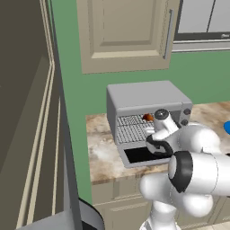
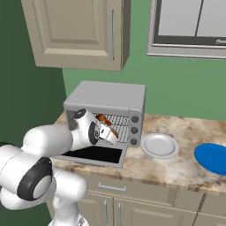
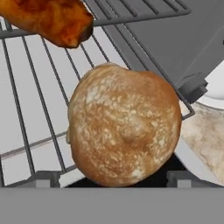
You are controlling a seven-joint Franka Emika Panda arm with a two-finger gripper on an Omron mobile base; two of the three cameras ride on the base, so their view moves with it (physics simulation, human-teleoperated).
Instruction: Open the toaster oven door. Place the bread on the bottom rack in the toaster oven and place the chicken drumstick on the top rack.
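With the door [image 2: 95, 155] folded flat onto the counter [image 2: 185, 167], the oven [image 2: 108, 99] stands wide open and the arm reaches straight into its mouth. In the right base view the gripper [image 2: 107, 132] sits at the front of the opening, level with the wire shelves. The hand camera is dominated by the bread [image 3: 124, 148], round and floury, lying over the front part of a wire rack [image 3: 30, 131]. Going by the base views, that looks like the bottom rack, though I can't be sure from so close. Two dark fingertips [image 3: 43, 178] poke up on either side of the loaf's lower edge, well apart, so the claw is spread at least as wide as the bread. Whether the pads press the crust or stand just clear of it, I can't tell.

Up above, the drumstick [image 3: 50, 19] lies across a higher bar, orange-brown, thick end toward the middle. It also glows orange inside the oven in the left base view [image 1: 147, 117]. That looks like the top rack, so its half of the job appears done.

The bread sits near the front edge, probably because the arm reaches in over the lowered door. A white plate [image 2: 159, 145] rests just beside the oven, with a blue one [image 2: 214, 158] farther along.
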